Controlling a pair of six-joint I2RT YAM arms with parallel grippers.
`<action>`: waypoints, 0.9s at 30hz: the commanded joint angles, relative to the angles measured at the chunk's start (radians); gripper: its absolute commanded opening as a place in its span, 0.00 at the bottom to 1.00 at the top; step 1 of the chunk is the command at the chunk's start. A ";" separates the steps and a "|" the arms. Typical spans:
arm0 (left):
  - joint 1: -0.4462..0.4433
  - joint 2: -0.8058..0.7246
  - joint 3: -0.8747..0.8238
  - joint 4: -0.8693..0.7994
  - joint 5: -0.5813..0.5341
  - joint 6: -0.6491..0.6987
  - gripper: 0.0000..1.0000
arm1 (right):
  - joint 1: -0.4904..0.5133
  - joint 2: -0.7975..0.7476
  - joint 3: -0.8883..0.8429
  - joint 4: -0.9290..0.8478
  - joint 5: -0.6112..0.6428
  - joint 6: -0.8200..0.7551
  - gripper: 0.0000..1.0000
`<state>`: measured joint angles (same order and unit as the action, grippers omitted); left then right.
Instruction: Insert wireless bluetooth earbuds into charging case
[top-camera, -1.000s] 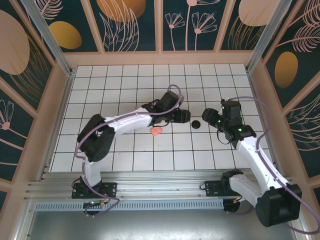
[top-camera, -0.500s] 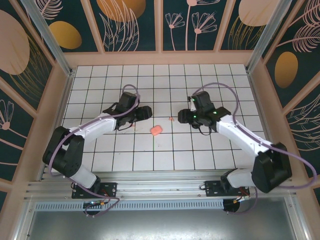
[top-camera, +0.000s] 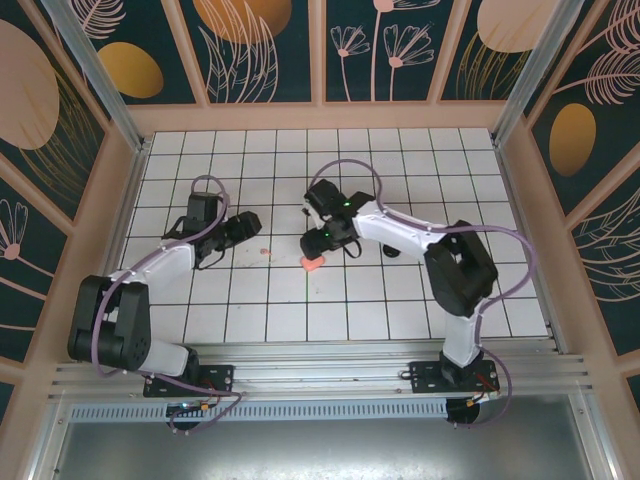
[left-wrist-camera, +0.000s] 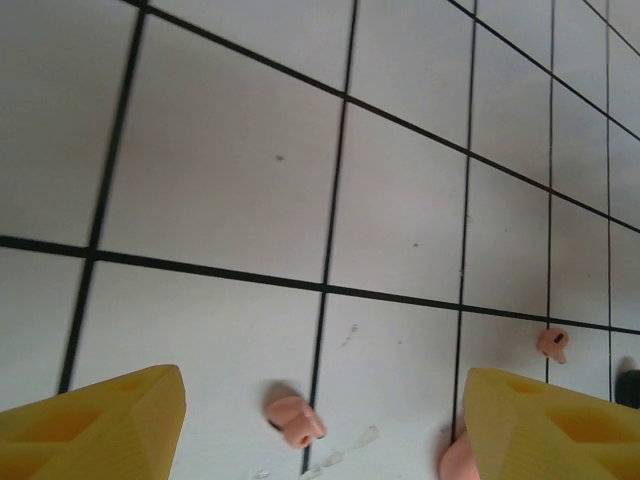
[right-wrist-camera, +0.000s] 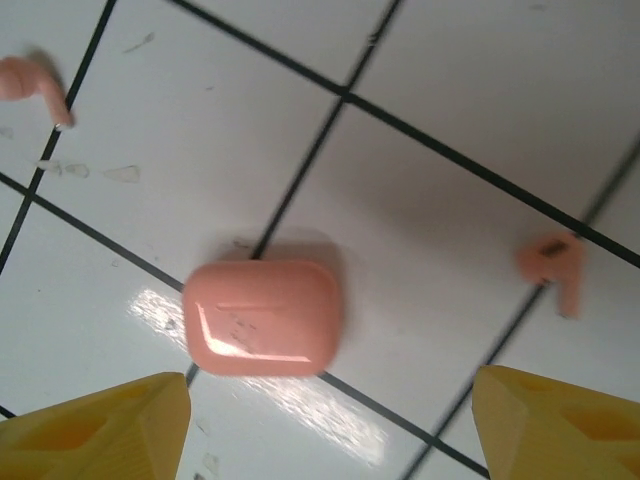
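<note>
Right gripper (right-wrist-camera: 330, 390) is hovering straight over the charging case (right-wrist-camera: 263, 317), yellow fingers (right-wrist-camera: 100, 430) spread wide on either side and not touching it (so nothing held). The case is lying flat with its lid down on the white grid table (top-camera: 400, 160), near the middle, straddling one of the black lines. The first earbud (right-wrist-camera: 30, 80) is loose on a tile off to one side of the case and the second earbud (right-wrist-camera: 555, 265) is on the other side, both clearly apart from it. Left gripper (left-wrist-camera: 322, 400) is low over the table too, jaws open and empty, with the first earbud lying just ahead between its fingers. From the top camera it sits left of the case, a bit apart from the right gripper.
</note>
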<state>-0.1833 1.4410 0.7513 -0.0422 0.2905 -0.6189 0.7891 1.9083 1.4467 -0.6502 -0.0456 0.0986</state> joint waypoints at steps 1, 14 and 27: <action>0.031 -0.020 -0.029 0.032 0.054 0.031 0.73 | 0.024 0.071 0.090 -0.106 0.016 -0.071 0.76; 0.062 0.009 -0.031 0.050 0.105 0.047 0.73 | 0.032 0.258 0.266 -0.208 -0.004 -0.056 0.77; 0.065 0.016 -0.031 0.050 0.109 0.053 0.73 | 0.033 0.313 0.302 -0.259 -0.023 0.002 0.77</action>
<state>-0.1261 1.4502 0.7219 -0.0032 0.3859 -0.5900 0.8200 2.2040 1.7168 -0.8566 -0.0612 0.0692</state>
